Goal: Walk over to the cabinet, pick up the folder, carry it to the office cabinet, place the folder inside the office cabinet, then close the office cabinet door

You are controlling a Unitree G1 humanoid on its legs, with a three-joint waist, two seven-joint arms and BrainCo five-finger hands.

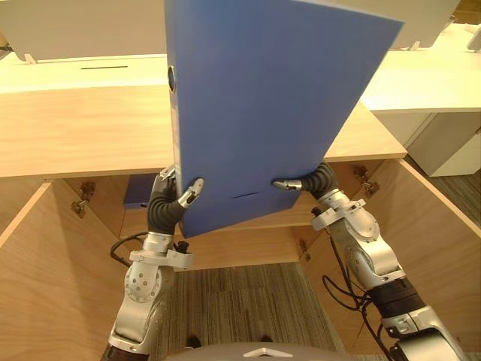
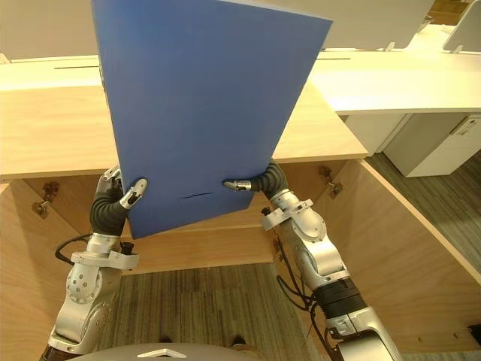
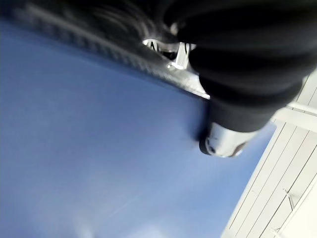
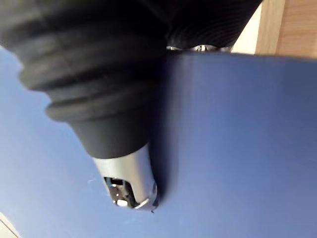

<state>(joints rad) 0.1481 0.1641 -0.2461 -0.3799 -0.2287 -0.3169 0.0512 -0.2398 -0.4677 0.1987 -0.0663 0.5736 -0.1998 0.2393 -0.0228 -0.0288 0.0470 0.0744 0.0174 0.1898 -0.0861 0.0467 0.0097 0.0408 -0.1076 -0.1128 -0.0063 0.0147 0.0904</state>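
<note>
Two grips: left robot hand and right robot hand pinch blue folder by lower edge, upright before open office cabinet.

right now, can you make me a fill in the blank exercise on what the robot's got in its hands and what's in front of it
1. The folder raised before the camera is ____ in colour.
2. It is pinched near its lower edge by ____ hands, the left hand and the right hand.
3. Behind it, the wooden cabinet has its doors standing ____.

Missing words: blue; both; open.
</note>
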